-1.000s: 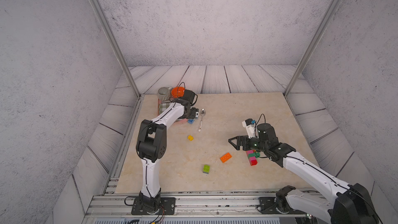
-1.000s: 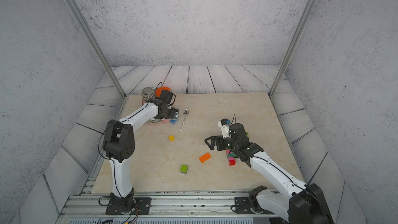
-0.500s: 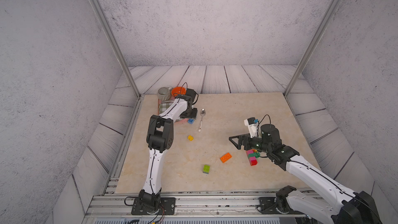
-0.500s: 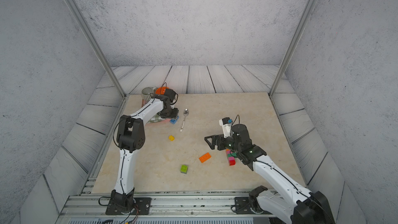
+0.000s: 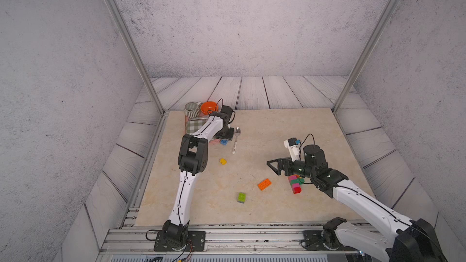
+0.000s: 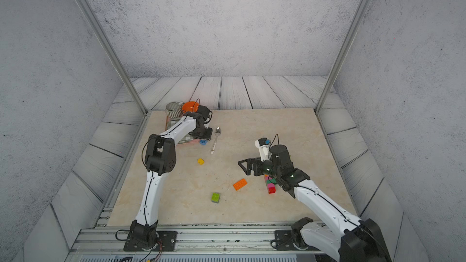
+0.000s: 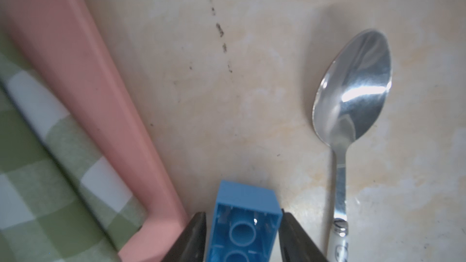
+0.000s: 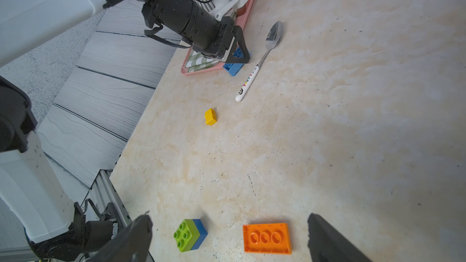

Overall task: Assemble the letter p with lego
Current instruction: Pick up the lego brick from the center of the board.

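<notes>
While the blue oblong brick lies beside the pink tray near the tabletop's far left corner, I see the narrow jaws of my left gripper flanking its long sides, though I cannot tell whether they pinch it, and my right gripper gapes empty, well apart.

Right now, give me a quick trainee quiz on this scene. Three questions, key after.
1. True or false: the right gripper is open and empty.
2. The left gripper straddles which brick? A yellow, B blue, C orange.
3. What lies beside that brick, on the side away from the pink tray?
Key: 1 true. 2 B, the blue brick. 3 the spoon.
</notes>
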`<state>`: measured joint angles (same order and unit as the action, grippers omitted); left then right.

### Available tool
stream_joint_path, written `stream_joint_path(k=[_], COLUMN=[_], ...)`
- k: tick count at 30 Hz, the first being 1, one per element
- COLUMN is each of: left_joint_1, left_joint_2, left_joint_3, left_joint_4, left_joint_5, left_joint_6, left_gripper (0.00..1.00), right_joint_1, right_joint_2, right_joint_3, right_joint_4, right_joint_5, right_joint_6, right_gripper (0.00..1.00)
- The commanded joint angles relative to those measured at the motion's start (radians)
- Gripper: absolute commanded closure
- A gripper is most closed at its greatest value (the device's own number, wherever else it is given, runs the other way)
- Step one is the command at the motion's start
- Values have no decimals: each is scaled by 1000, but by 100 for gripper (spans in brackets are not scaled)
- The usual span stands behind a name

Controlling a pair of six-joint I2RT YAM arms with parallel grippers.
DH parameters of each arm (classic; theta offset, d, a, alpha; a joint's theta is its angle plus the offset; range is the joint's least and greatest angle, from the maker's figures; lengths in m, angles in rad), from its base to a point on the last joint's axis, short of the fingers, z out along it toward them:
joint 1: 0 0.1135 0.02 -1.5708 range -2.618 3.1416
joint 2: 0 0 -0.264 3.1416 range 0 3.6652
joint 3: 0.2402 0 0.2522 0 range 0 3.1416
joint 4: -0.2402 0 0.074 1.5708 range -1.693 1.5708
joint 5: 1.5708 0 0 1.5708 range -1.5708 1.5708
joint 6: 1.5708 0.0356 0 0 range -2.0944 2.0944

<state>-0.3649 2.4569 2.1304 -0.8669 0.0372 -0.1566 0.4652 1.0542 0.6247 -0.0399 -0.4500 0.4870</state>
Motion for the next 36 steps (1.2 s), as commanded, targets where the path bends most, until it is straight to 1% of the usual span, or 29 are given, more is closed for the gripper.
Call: stream_joint_path(k=[1, 3, 4, 8, 10, 11, 15, 17, 21, 23, 25, 27, 29, 31, 32, 34, 36], left_joint_1=[-9, -12, -14, -14, -15, -15, -14, -14, -12, -12, -12, -14, -18, -27, -37, -61, -95], left_joint_2=[11, 11, 11, 3, -22, -51, -222, -336, -561, -683, -795, -895, -989, -1052, -1077, -1108, -1120], left_joint_3=[31, 30, 31, 44, 43, 19, -155, -261, -475, -609, -741, -883, -1032, -1170, -1234, -1327, -1391], left_joint_4=[-32, -32, -32, -70, -94, -89, 2, 47, 164, 264, 396, 572, 807, 1037, 1159, 1348, 1499], left_joint_5=[-1, -2, -1, -6, -12, -8, 6, 21, 130, 233, 367, 498, 610, 673, 681, 687, 682], left_joint_6=[12, 11, 9, -8, -31, -43, -97, -146, -231, -295, -371, -479, -619, -773, -849, -958, -1042], left_gripper=[50, 50, 52, 66, 71, 71, 72, 72, 78, 78, 78, 78, 78, 78, 79, 80, 81], right_joint_1=[-3, -3, -1, -3, -3, -1, -2, -2, -5, -5, -5, -5, -5, -6, -6, -6, -5], right_joint_2=[5, 7, 7, 13, 17, 19, 20, 14, 18, 27, 30, 31, 23, 15, 13, 5, -3], right_joint_3=[-8, -7, -7, -7, -8, -7, -8, -11, 2, 13, 19, 31, 37, 38, 36, 26, 15], right_joint_4=[23, 26, 26, 28, 30, 31, 33, 34, 16, 19, 28, 35, 58, 100, 126, 185, 259], right_joint_5=[-25, -28, -32, -33, -35, -36, -54, -60, -97, -153, -202, -248, -288, -325, -338, -352, -365], right_joint_6=[5, 5, 5, 7, 6, 9, 9, 3, -17, -23, -10, 3, 22, 52, 70, 109, 146], right_gripper=[1, 1, 1, 1, 1, 1, 1, 1, 1, 1, 1, 1, 1, 1, 3, 7, 6])
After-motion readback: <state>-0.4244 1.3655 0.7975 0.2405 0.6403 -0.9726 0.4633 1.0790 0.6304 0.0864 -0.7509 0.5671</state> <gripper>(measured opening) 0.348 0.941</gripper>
